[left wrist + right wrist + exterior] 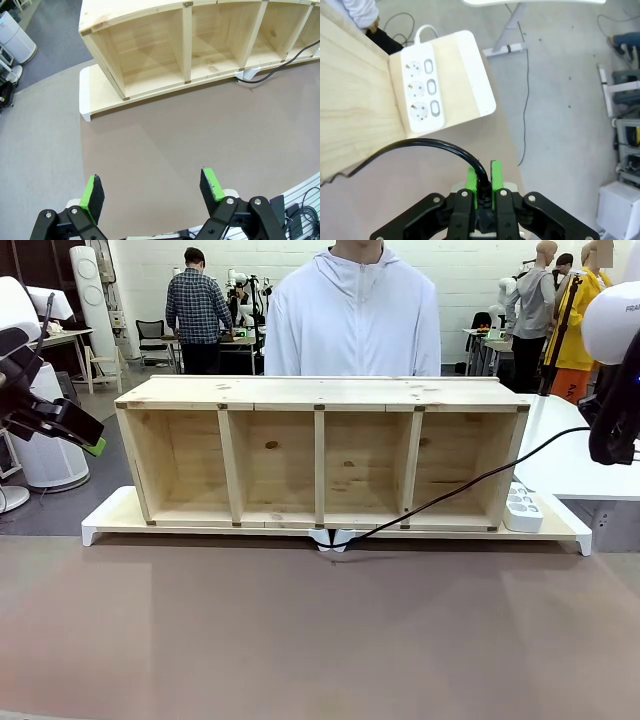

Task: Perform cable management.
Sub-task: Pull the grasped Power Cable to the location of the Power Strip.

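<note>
The cable [470, 480] is a thin black cord. It rises from a small white clip [333, 539] at the shelf's front middle, crosses in front of the rightmost compartment and goes up to my right arm [615, 410] at the right edge. In the right wrist view my right gripper [482, 172] is shut on the cable [420, 144], which arcs away to the left, below a white power strip [422, 90]. My left gripper [151, 187] hangs open and empty over the brown table, well left of the shelf [320, 455]. The cable's far end [280, 70] shows by the shelf's base.
The four-compartment wooden shelf stands on a pale wooden board with white ends [110, 515]. The white power strip [522, 508] lies on the board's right end. A person in a white hoodie [352, 320] stands behind the shelf. The brown table [320, 640] stretches in front.
</note>
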